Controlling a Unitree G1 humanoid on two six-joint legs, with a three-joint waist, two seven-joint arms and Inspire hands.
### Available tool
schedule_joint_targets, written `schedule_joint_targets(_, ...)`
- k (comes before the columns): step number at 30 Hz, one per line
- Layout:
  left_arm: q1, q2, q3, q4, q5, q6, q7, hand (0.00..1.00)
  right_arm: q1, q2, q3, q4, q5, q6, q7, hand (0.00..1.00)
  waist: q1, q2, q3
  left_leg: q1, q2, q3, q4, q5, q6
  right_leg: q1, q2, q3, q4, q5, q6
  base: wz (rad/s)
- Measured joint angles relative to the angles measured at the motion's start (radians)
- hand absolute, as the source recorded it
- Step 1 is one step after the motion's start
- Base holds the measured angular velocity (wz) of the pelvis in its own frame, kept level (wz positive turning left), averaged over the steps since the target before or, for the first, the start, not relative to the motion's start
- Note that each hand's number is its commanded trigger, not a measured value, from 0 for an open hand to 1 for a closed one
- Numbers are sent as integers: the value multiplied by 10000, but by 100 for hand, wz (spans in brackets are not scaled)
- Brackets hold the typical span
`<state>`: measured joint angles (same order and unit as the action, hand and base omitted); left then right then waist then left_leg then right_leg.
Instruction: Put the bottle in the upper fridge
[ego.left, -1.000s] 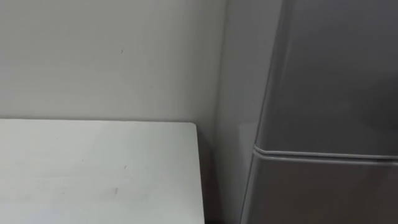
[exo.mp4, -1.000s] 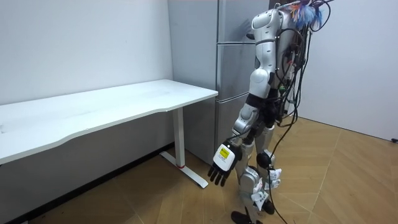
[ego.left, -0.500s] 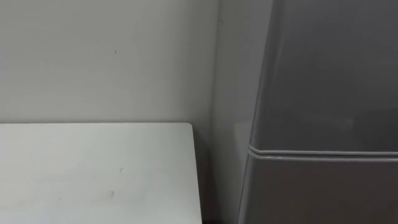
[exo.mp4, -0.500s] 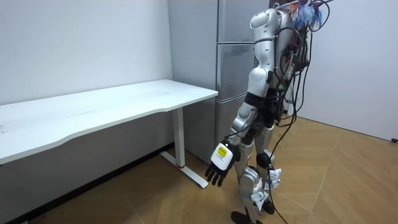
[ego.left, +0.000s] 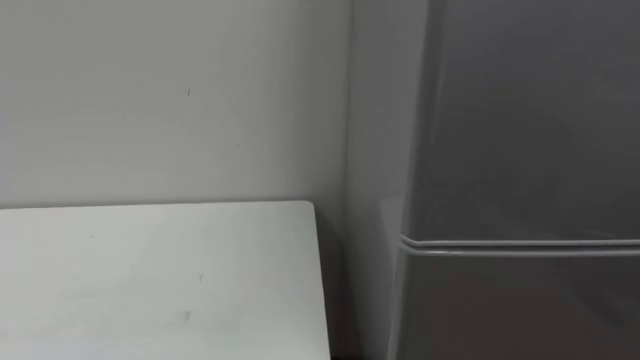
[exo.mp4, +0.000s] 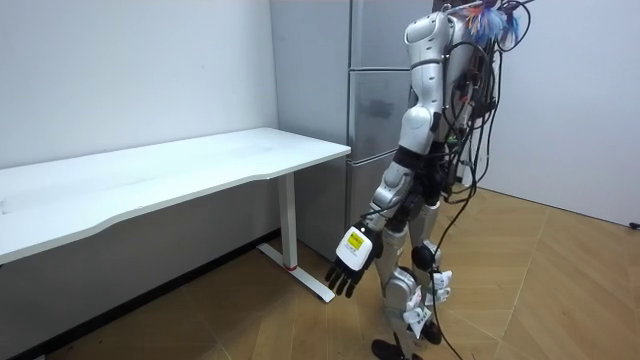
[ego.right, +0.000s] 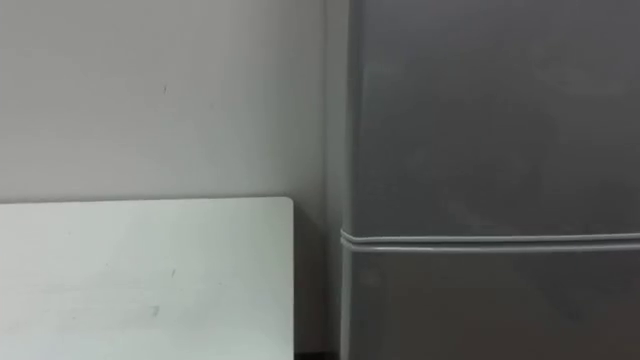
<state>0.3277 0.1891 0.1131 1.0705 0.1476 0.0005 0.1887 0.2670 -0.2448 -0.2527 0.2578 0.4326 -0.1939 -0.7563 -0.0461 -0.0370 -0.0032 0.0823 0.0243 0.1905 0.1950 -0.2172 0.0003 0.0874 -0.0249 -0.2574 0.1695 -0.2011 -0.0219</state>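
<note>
Before the fridge (exo.mp4: 375, 110), its doors shut, left hand (exo.mp4: 349, 262) hangs slack-fingered and empty; entire task judged done.

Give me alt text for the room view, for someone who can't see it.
A humanoid robot stands upright facing a closed grey fridge, beside the end of a long white table set against the wall. Its left robot hand hangs low at its side, open and holding nothing, above a wooden floor.
</note>
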Motion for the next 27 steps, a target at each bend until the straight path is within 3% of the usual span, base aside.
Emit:
schedule_joint_targets(5, 95, -117, 0, -183, 46, 4, 144, 0, 325, 300, 463, 1377, 72, 103, 516, 0, 14, -17, 25, -38, -13, 0, -4, -2, -1, 13, -1, 68, 6, 1, 0, 3)
schedule_joint_targets(15, 167, -325, -182, -163, 6, -13, 266, 0, 263, 650, 1228, 5097, 258, 433, 1975, 0, 13, 267, 14, 118, -45, 16, -17, -3, -1, 166, -43, 78, -7, -23, 24, 0)
schedule_joint_targets(20, 198, -496, -176, -159, 13, 12, 237, 0, 333, 764, 1528, 6715, -716, 581, 2661, 0, 51, 283, 24, 171, -32, 99, -50, -3, 0, 159, -36, 113, 28, -91, 13, 1)
schedule_joint_targets(27, 190, -555, -197, -103, 14, 14, 119, 0, 362, 842, 1883, 7481, -1952, 890, 3803, 0, 132, 333, 28, 76, -26, -20, 83, -14, 18, 115, -37, 67, 27, -78, 6, 0)
